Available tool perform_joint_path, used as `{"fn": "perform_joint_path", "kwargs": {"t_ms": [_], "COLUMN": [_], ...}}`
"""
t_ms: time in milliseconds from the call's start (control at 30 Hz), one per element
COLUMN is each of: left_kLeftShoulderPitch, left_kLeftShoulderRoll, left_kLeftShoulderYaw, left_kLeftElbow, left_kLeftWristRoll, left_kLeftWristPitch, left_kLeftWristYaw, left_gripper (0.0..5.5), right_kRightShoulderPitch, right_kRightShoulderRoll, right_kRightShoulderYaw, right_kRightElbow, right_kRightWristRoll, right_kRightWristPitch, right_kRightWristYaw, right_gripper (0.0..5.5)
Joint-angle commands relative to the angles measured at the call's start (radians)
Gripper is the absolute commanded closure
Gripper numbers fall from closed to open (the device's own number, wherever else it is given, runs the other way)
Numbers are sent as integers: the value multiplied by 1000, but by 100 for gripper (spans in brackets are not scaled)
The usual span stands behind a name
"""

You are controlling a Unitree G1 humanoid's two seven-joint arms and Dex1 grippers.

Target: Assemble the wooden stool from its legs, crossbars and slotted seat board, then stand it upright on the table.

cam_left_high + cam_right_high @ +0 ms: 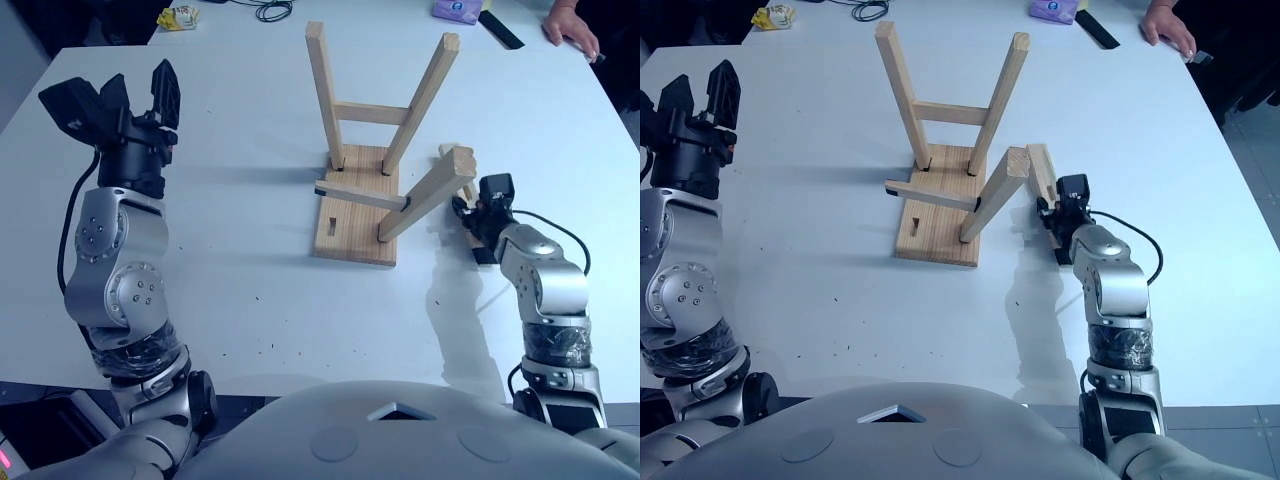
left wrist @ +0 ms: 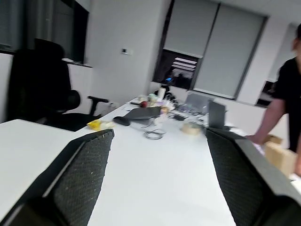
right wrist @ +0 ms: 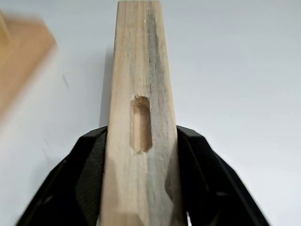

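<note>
1. Assembly stands partway. The flat, pale wooden slotted seat board (image 1: pixel 350 238) lies about the middle of the white tabletop (image 1: pixel 250 280). 2 square wooden legs (image 1: pixel 325 95) stand upright in its far end, joined by 1 short wooden crossbar (image 1: pixel 372 113).
2. A 3rd leg (image 1: pixel 432 188) leans tilted from the board's near right corner. A 2nd crossbar (image 1: pixel 360 194) is plugged into it, and its other end looks free above the board's left side.
3. The right gripper (image 1: pixel 1053 212) sits low over the tabletop just right of the board, its jaws closed on the 4th leg (image 3: pixel 138 61). An oval slot cut in that leg faces the wrist camera.
4. The left gripper (image 1: pixel 138 92) hangs raised near the tabletop's far left corner, jaws spread wide and holding nothing.
5. The step in hand, as I judge it, is fitting the last leg. The next move likely calls for carrying the held leg to the open slot at the board's near left. Its oval slot would then have to meet the free crossbar end.
6. Count: 1 seat board, 4 legs, 2 crossbars.
</note>
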Motion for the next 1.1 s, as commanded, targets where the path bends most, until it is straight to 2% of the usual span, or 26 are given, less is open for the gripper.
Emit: {"fn": "perform_joint_path", "kwargs": {"t_ms": [33, 233, 333, 533, 733, 1100], "left_kLeftShoulderPitch": [-66, -66, -80, -179, -290, -267], "left_kLeftShoulderRoll": [15, 85, 96, 102, 133, 176], "left_kLeftShoulderYaw": [30, 45, 10, -39, -50, -123], "left_kLeftElbow": [13, 55, 48, 48, 84, 14], "left_kLeftWristRoll": [-160, -287, -358, -589, -866, -1105], "left_kLeftWristPitch": [12, 49, 82, 134, 174, 181], "left_kLeftWristYaw": [-86, -176, -204, -280, -286, -292], "left_gripper": [190, 190, 190, 190, 190, 190], "right_kRightShoulderPitch": [-283, -496, -577, -651, -657, -676], "right_kRightShoulderRoll": [-9, -66, -27, 2, -80, -152], "right_kRightShoulderYaw": [-197, -364, -396, -274, -187, -44], "right_kRightElbow": [8, 67, -11, -126, -66, 41], "right_kRightWristRoll": [197, 384, 661, 1077, 1262, 1228], "right_kRightWristPitch": [-64, -37, 99, 287, 380, 378], "right_kRightWristYaw": [35, 10, 22, 65, 178, 407], "right_gripper": [344, 344, 344, 344, 344, 344]}}
